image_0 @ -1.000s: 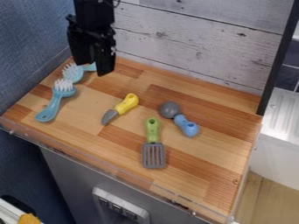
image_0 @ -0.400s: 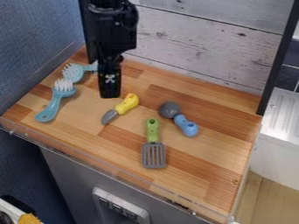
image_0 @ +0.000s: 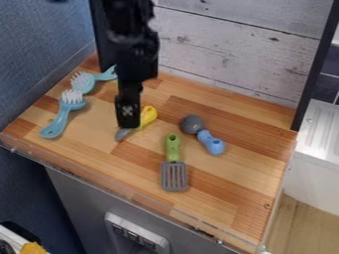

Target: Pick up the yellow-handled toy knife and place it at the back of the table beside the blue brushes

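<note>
The black gripper [image_0: 128, 119] hangs over the left-centre of the wooden board, in front of part of a toy knife [image_0: 149, 115] with a yellow handle and grey blade. Whether it touches the knife I cannot tell. Right of the knife lies a green-handled spatula [image_0: 174, 174] with a grey slotted head, pointing toward the front edge. A ladle [image_0: 193, 124] with a round grey head and blue handle rests farther right. Two light-blue brushes lie at the left: one brush [image_0: 59, 120] nearer the front, the other brush [image_0: 84, 83] behind it.
The wooden board [image_0: 245, 198] has a clear raised lip along its front edge. A blue wall [image_0: 39, 54] bounds it at the left, and a whitewashed plank wall [image_0: 232, 54] stands behind. A white basin [image_0: 321, 134] is at the right.
The gripper has come from the back left toward the front right and lower, and now overlaps the yellow-handled knife in the view. The utensils lie as before.
</note>
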{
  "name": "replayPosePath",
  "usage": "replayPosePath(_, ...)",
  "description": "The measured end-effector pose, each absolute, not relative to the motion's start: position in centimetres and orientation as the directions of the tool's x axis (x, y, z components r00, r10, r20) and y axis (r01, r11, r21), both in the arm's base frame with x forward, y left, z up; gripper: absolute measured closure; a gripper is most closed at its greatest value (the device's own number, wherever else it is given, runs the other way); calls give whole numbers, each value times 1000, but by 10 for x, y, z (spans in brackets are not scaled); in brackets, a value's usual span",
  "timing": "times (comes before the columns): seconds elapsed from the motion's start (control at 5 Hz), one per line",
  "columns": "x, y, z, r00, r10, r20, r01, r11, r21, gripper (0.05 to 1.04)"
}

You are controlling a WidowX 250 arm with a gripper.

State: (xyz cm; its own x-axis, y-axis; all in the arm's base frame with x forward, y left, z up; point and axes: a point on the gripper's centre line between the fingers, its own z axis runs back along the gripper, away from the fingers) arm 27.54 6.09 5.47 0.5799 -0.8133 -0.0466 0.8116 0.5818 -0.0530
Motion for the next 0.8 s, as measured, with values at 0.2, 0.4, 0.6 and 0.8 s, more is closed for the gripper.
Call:
replayPosePath(0.2,282,62,30,698,-714,-51,713,700,-45,84)
replayPosePath(0.4,285,65,17,819,-572,-52,570,820,-40,84)
replayPosePath(0.6,286,65,10,870,-490,-50,489,872,-34,84)
replayPosePath(0.8,286,65,9,871,-489,-48,488,872,-34,130)
